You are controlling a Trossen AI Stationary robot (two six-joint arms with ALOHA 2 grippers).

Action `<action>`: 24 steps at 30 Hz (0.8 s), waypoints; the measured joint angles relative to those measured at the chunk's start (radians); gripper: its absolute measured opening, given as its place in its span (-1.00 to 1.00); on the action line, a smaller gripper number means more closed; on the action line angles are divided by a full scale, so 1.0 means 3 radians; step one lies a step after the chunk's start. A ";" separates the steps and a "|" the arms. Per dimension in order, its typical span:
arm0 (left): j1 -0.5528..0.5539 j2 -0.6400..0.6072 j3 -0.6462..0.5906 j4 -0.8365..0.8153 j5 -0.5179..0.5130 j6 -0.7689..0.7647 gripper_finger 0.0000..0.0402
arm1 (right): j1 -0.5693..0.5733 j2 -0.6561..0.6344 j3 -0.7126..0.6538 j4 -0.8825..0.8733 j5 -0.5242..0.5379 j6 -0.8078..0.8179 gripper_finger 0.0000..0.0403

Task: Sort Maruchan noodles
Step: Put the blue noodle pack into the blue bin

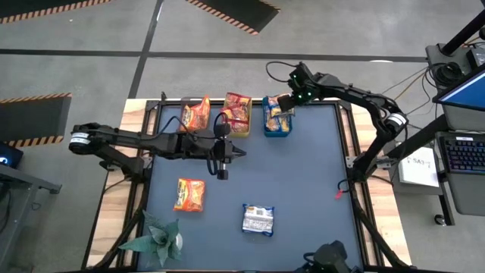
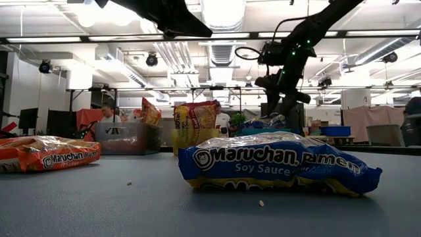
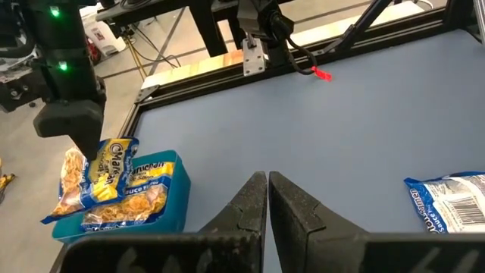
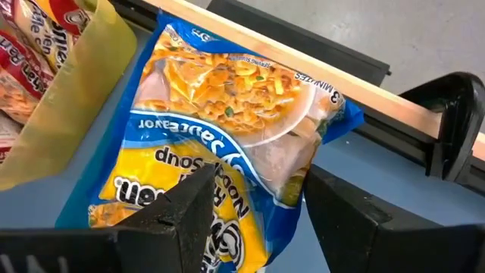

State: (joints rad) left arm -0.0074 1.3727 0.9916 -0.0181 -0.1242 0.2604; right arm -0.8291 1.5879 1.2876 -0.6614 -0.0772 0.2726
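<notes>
The right gripper (image 1: 286,101) is positioned over the blue bin (image 1: 277,127) at the far edge of the table (image 1: 303,174). Its fingers (image 4: 182,208) stand apart on either side of a blue-and-yellow packet (image 4: 227,144), which rests tilted on top of the other blue-and-yellow noodles in that bin; whether the fingers touch the packet cannot be told from the views. In the left wrist view the same packet (image 3: 106,171) leans against the bin's contents directly below the right gripper. The left gripper (image 1: 221,171) hangs over the middle of the table, nearer the far bins than the near edge, with its fingers (image 3: 250,205) pressed together and nothing between them. Along the far edge, the grey bin (image 1: 194,115) holds orange packets and the yellow bin (image 1: 237,114) holds red packets, each stack standing above its bin's rim. Two packets lie loose on the table surface: an orange packet (image 1: 189,194) towards the near left, and a blue Maruchan soy sauce packet (image 1: 258,220) towards the near centre, well apart from each other. In the low view the blue soy sauce packet (image 2: 276,164) lies flat in the foreground and the orange packet (image 2: 46,153) lies flat to its side. A green leafy plant (image 1: 155,236) stands at the near left corner of the table.
</notes>
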 joint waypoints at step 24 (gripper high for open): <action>0.0003 0.0000 0.0001 -0.0108 -0.0167 0.0052 -1.00 | 0.0289 -0.0451 -0.1012 0.2538 0.0420 -0.0268 -0.72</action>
State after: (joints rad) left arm -0.0067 1.3727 0.9920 -0.0505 -0.1744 0.2759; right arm -0.7425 1.4525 0.9841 0.1000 0.0487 0.1923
